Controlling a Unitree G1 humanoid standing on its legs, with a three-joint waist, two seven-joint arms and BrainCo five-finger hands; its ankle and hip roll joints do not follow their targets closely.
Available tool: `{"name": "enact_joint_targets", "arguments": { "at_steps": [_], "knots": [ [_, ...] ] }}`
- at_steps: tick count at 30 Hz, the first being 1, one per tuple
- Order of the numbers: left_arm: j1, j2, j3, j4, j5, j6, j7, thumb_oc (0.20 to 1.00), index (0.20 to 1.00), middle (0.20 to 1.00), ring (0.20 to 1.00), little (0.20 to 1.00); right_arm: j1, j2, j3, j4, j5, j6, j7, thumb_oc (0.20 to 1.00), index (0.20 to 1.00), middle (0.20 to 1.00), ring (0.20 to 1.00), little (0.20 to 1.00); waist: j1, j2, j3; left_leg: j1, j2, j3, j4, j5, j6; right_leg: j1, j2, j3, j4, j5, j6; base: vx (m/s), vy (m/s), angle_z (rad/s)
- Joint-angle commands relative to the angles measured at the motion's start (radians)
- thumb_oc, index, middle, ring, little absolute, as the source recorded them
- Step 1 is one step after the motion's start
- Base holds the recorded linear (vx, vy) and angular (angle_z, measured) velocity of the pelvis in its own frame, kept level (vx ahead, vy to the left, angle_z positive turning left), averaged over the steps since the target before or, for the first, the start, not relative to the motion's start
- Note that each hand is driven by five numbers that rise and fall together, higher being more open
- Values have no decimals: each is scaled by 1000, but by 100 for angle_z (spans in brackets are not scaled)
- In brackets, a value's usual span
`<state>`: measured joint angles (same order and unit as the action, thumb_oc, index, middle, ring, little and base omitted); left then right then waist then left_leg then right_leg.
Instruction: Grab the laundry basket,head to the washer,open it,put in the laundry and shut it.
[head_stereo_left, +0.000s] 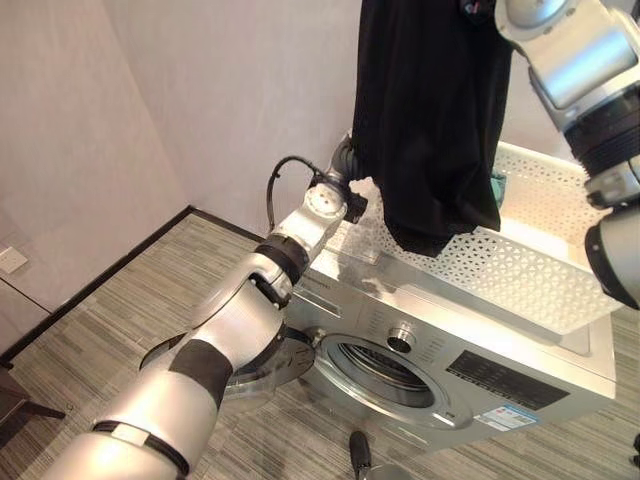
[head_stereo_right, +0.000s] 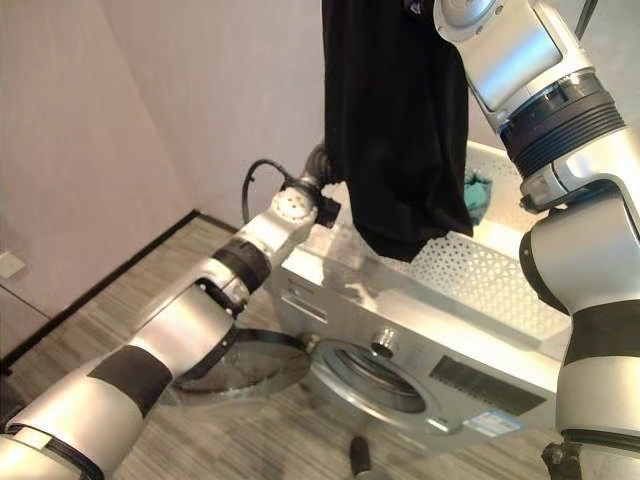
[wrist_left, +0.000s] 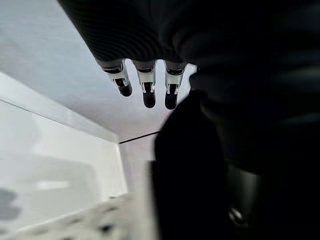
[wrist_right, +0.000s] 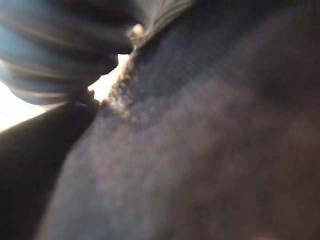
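One left hand (wrist_left: 145, 82), fingers straight, rests beside the hanging black garment (head_stereo_left: 430, 120); right hand's grip closed on it.

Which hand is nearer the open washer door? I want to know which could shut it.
Left. The left hand is up beside the black garment, on the same side as the washer door below it. The right hand is higher, above the white basket.
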<state>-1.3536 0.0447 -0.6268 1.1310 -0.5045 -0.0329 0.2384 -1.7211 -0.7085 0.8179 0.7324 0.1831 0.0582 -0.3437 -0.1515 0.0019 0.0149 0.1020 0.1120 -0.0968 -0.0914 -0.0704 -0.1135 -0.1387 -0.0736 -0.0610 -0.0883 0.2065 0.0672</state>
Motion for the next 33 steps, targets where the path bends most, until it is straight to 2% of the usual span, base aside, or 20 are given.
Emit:
{"name": "enact_joint_targets", "arguments": {
  "at_steps": [1,6,12,15,21,24,29,33],
  "knots": [
    [-110,79,-70,-11,-8,-53,11,1000,1000,1000,1000,1000,-166,-72,35,138,33,-19,4,200,200,200,200,200,28,-9,-13,21,38,44,4,-36,6,62,-117,65,57,-154,110,0,0,0],
    [-63,84,-109,-146,-58,-61,-17,1000,1000,1000,1000,1000,-131,-133,22,89,45,-14,4,200,200,200,200,200,40,-11,-12,11,32,27,4,-32,9,67,-124,52,59,-155,109,-2,3,3],
    [-75,69,-179,-245,-251,-79,-56,1000,1000,1000,1000,1000,-125,-143,34,96,34,-6,-4,200,200,200,200,200,50,-12,-13,8,30,15,4,-32,8,80,-131,36,56,-149,110,-1,-7,12],
    [-100,58,-194,-236,-271,-74,-59,1000,1000,1000,1000,1000,-123,-139,34,113,32,-3,-5,200,200,200,200,200,51,-12,-15,8,30,14,4,-31,7,80,-131,35,57,-149,110,0,0,0],
    [-189,-26,-162,-112,-280,-61,-59,1000,1000,1000,1000,1000,-126,-43,13,176,58,-1,14,200,200,200,200,200,34,-7,-20,11,34,21,4,-29,3,74,-129,48,64,-158,114,0,0,0],
    [-214,-28,-140,-91,-305,-63,-50,1000,1000,1000,1000,1000,-119,-4,7,174,59,0,20,200,200,200,200,200,30,-4,-21,15,35,27,4,-30,4,73,-127,55,64,-158,114,0,0,0],
    [-246,32,-91,-105,-393,-81,-37,1000,1000,1000,1000,1000,-87,72,-20,166,68,1,15,200,200,200,200,200,25,6,-28,21,35,43,4,-29,3,70,-122,69,63,-156,114,4,-6,-3],
    [-222,21,-89,-107,-436,-71,-63,1000,1000,1000,1000,1000,-60,98,-47,181,85,2,16,200,200,200,200,200,21,9,-31,25,35,47,4,-30,3,72,-122,73,64,-154,113,2,-2,-1]
  ]
}}
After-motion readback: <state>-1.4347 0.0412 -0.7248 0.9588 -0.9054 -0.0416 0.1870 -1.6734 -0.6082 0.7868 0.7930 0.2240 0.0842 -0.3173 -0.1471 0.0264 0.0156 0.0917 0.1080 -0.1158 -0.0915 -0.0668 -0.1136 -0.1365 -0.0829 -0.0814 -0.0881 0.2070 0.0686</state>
